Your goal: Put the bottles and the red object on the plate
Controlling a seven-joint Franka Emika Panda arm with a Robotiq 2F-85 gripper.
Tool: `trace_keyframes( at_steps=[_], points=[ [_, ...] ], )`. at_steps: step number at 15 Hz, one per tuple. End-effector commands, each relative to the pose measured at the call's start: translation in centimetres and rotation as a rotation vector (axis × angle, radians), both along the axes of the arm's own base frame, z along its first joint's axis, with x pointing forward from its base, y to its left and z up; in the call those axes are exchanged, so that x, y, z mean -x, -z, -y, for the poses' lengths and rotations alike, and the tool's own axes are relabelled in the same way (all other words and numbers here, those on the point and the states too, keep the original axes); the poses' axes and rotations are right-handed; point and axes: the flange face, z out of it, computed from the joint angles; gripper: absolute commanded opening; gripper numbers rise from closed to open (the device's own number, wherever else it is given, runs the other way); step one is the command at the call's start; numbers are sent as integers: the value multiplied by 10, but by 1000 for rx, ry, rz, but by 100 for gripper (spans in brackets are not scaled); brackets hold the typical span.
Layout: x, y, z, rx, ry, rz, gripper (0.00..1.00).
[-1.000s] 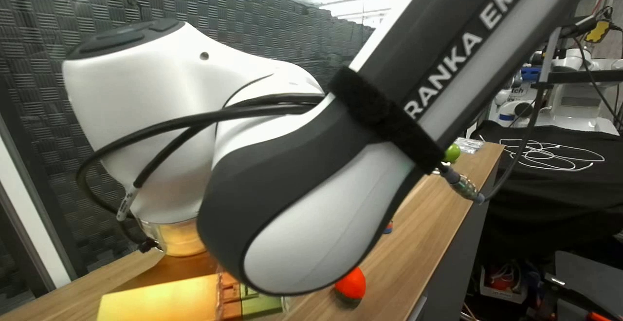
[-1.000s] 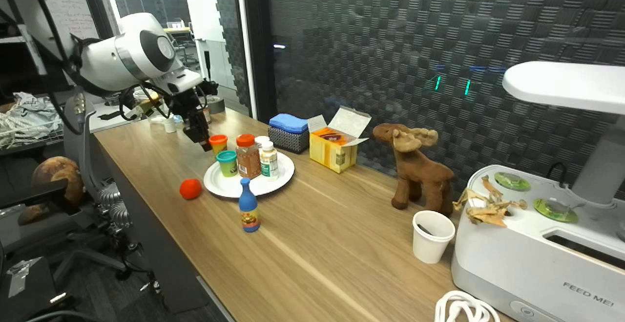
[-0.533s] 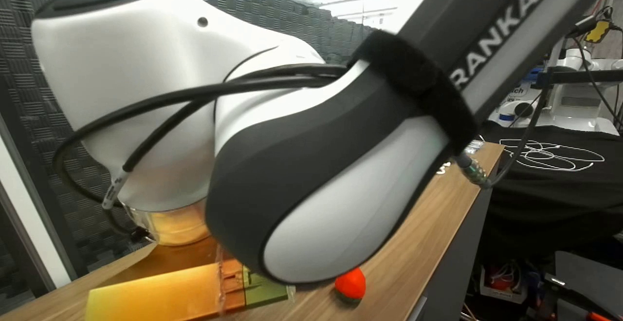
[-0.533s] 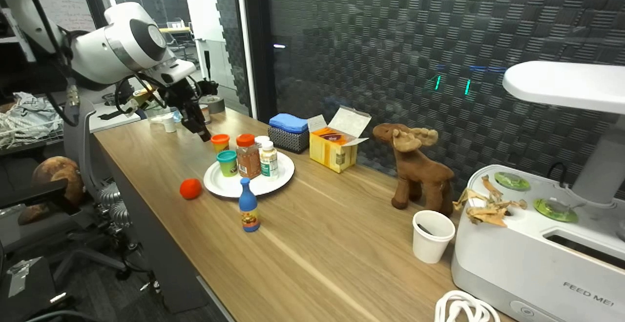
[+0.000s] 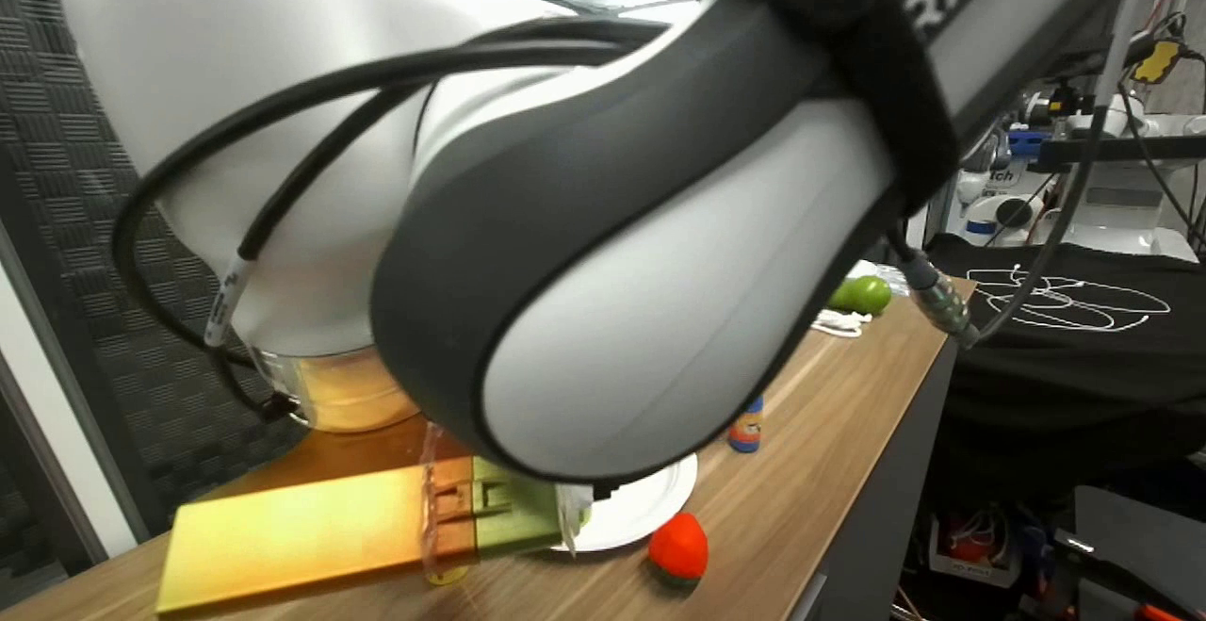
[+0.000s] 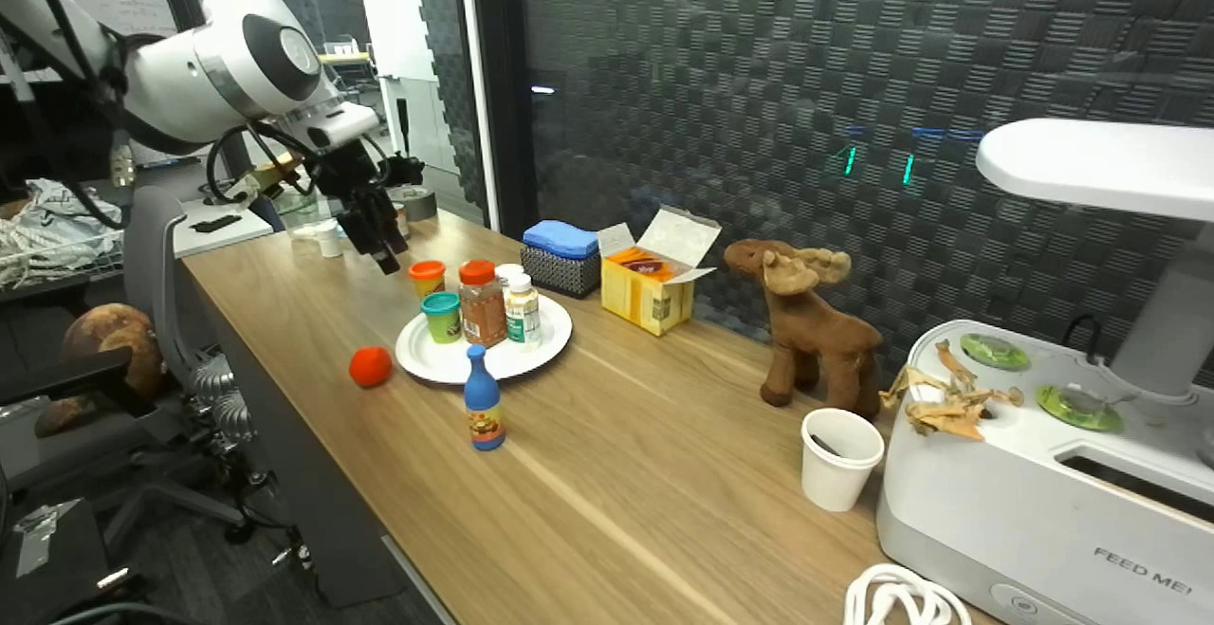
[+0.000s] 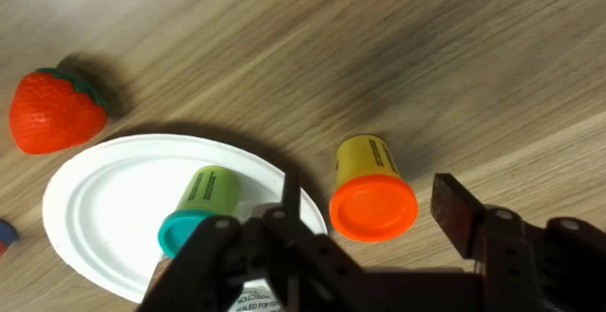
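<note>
Black fingers (image 7: 452, 215) of the gripper (image 7: 368, 196) stand well apart and hold nothing; in the wrist view the orange-lidded tub (image 7: 371, 184) shows between them, a gap on either side. In an exterior view the arm (image 6: 223, 75) slants down from upper left, fingertips above the table (image 6: 607, 473), near that tub, which stands just beside the plate (image 6: 555, 329). Near the plate are the red object (image 7: 54, 113) (a strawberry, by its leaves) and the blue bottle (image 6: 484, 407), cut off at the wrist view's edge. A green tub (image 6: 442, 320) and other bottles (image 6: 483, 307) stand on the plate, much of it hidden by a joint (image 5: 650, 291) in an exterior view.
</note>
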Motion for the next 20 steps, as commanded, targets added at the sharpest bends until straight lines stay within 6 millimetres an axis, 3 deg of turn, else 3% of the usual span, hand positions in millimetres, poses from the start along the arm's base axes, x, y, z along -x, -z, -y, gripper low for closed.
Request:
trace_keyframes(
  at_steps=[1,9,15,16,18,20],
  points=[
    [-23,-5,0,-26,36,-20,100],
    [-69,20,6,-15,113,-55,100],
    [-83,21,16,-2,149,-57,100],
    [-84,20,17,0,154,-55,98],
    [-81,14,18,3,155,-55,77],
    [-76,10,18,6,145,-49,73]
  ],
)
